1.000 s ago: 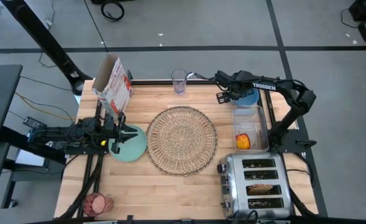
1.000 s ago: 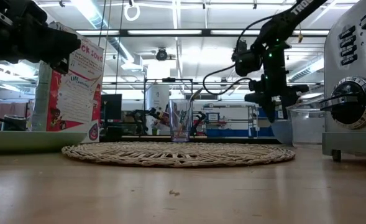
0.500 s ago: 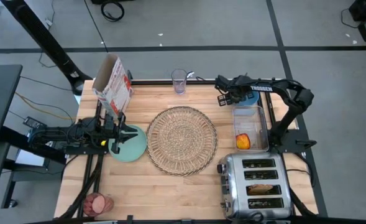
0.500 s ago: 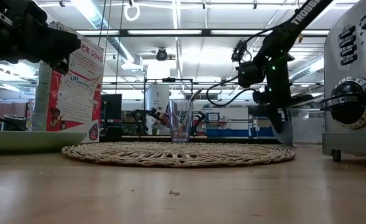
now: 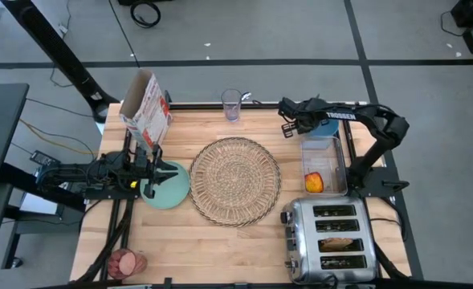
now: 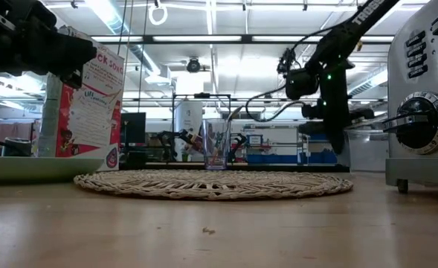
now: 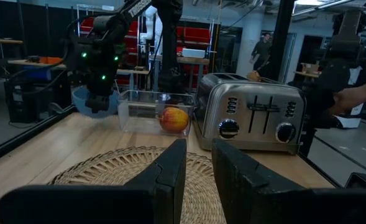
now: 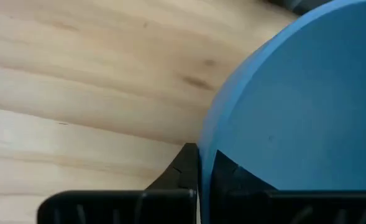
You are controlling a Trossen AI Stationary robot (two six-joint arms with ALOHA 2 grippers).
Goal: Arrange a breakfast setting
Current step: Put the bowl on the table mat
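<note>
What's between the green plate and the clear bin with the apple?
In the high view, only the wicker placemat lies between the plate and the bin.

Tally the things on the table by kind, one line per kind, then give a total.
Dishes: 2, mint-green plate, small blue bowl
Glasses: 1
Wicker placemat: 1
Cereal box: 1
Toaster: 1
Clear container: 1
Apple: 1
Total: 8
</note>
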